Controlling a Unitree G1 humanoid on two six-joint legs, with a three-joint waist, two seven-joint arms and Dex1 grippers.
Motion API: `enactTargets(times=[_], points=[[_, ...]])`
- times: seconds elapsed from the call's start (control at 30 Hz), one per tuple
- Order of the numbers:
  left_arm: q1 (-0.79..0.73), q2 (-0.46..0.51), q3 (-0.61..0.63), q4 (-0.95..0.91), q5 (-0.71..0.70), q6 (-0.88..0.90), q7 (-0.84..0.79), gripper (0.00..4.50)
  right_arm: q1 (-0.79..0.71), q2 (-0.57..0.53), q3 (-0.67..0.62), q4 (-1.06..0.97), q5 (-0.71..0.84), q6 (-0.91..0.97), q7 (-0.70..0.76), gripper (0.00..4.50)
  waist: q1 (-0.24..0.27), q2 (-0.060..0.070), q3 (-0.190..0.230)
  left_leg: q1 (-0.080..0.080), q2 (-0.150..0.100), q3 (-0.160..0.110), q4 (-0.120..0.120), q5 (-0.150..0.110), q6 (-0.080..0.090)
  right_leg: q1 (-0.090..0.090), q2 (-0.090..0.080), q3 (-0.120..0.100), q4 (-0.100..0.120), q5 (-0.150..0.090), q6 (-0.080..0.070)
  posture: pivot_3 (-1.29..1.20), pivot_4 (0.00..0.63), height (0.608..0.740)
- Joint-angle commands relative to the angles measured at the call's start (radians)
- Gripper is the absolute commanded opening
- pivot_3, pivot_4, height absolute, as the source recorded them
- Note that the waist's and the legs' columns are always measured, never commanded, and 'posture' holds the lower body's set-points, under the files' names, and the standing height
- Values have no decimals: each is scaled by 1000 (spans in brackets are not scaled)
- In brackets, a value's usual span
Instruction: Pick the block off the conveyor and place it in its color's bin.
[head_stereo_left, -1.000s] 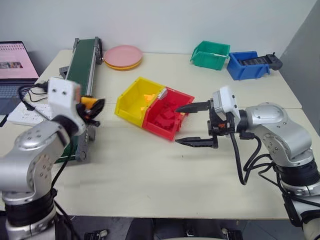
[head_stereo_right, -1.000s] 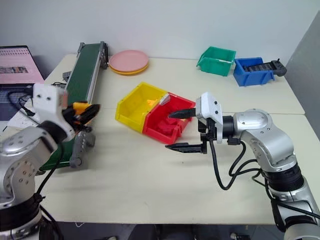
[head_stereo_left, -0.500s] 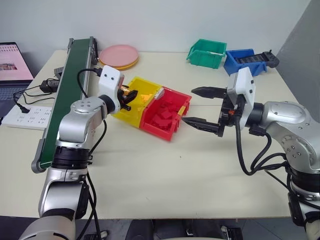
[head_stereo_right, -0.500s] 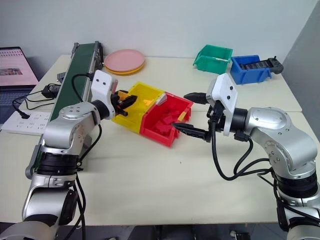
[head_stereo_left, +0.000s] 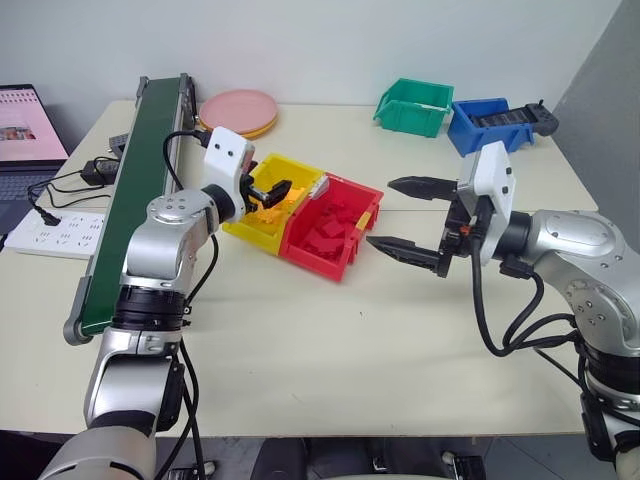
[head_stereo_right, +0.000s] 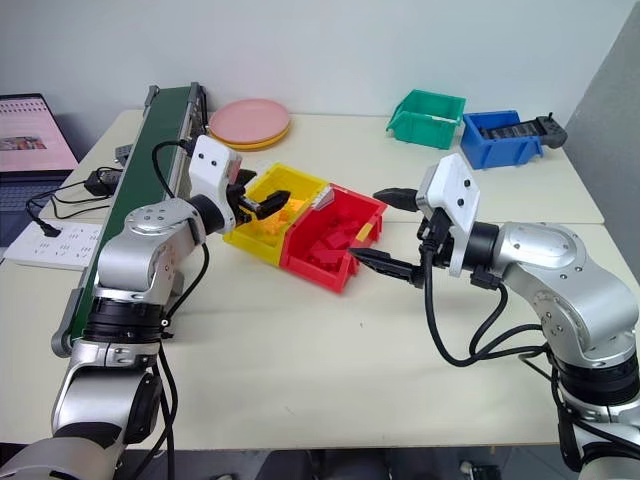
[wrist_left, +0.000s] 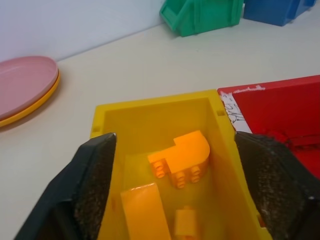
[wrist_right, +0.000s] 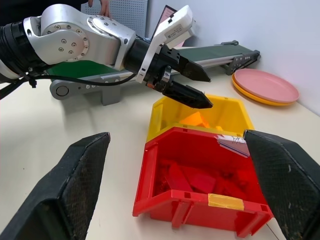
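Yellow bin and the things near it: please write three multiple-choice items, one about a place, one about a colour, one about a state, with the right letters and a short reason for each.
1. Where is the left gripper?
A. over the yellow bin
B. over the conveyor
C. beside the blue bin

2. What colour is the bin joined to the yellow bin?
A. green
B. red
C. blue

3. How do the left gripper's fingers stand?
A. shut on a brick
B. shut on nothing
C. open, holding nothing

Answers:
1. A, its fingers reach over the yellow bin's open top.
2. B, the red bin shares a wall with it.
3. C, the left wrist view shows the fingers wide apart, with orange bricks lying in the bin beyond them.
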Motion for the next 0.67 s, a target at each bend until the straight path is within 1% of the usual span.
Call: enactTargets(times=[0.03, 0.07, 0.17, 0.27, 0.37, 0.43, 0.47, 0.57, 0.67], points=[[48, 21, 56, -152, -27, 31, 2, 4492, 0, -14, -7, -10, -11, -44, 13, 4500, 0, 0, 0, 0, 0, 0, 0, 0, 0, 0, 0, 0, 0, 0, 0, 0, 150, 740], [64, 34, 59, -179, -19, 41, 6, 4492, 4, -16, -3, -8, -18, -52, 16, 4500, -1, 0, 0, 0, 0, 0, 0, 0, 0, 0, 0, 0, 0, 0, 0, 0, 150, 740], [154, 76, 63, -270, 48, -29, 33, 4492, 33, -19, 1, 2, -43, -97, 26, 4500, -3, 0, 0, 0, 0, 0, 0, 0, 0, 0, 0, 0, 0, 0, 0, 0, 150, 740], [248, 102, 70, -328, 98, -100, 54, 4492, 81, 11, -8, 15, -60, -175, 33, 4500, -2, 0, 0, 1, 1, 0, 0, 0, 0, 0, 0, 0, 0, 0, 0, 0, 150, 740], [383, 76, 140, -459, 32, -43, 63, 4492, 192, 49, 4, 37, -128, -301, 14, 4500, 0, -1, -1, 1, 0, 0, 0, 0, 0, 1, 0, 0, 0, 0, 0, 0, 150, 740], [518, 30, 188, -607, 0, -7, 101, 4492, 279, 66, 14, 78, -167, -388, 31, 4500, 0, -1, -1, 2, 1, 0, -1, 0, 0, 2, 0, 0, -1, 0, 0, 0, 150, 740], [566, 10, 204, -663, -22, 18, 111, 4492, 299, 73, 19, 96, -184, -418, 34, 4500, 0, -1, -1, 1, 1, 0, -1, 0, 0, 2, 0, 0, -2, 0, 0, 0, 150, 740], [666, -23, 220, -758, -55, 48, 121, 4492, 316, 96, 31, 155, -212, -481, 38, 4500, 1, -1, -1, 1, 0, 2, 0, 0, 0, 2, -2, 1, -2, 0, 1, 0, 150, 740], [709, -67, 235, -798, -102, 67, 134, 4492, 317, 114, 46, 199, -234, -521, 44, 4500, 0, -1, -1, 6, -1, 1, 0, 0, 0, 6, -2, 0, 0, 1, 1, 0, 150, 740]])
